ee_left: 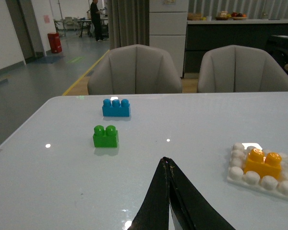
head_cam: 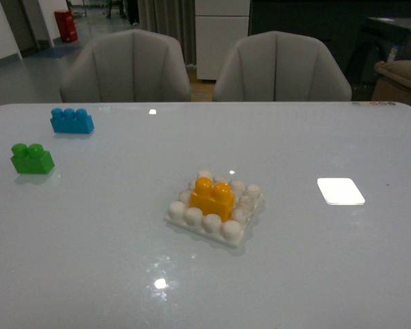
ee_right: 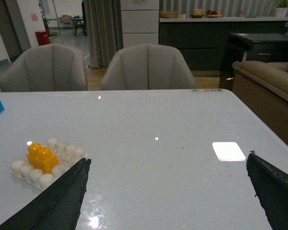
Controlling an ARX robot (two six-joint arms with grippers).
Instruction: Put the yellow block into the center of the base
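Yellow block (head_cam: 212,198) seated on white base (head_cam: 183,218) centre

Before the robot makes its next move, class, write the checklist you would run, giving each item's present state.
1. Yellow block sits on the base, in its middle: ok.
2. Block pressed fully down: cannot tell.
3. Left hand shut and holding nothing: ok.
4. Right hand open and clear of the block: ok.
5. Green brick and blue brick apart from the base: ok.
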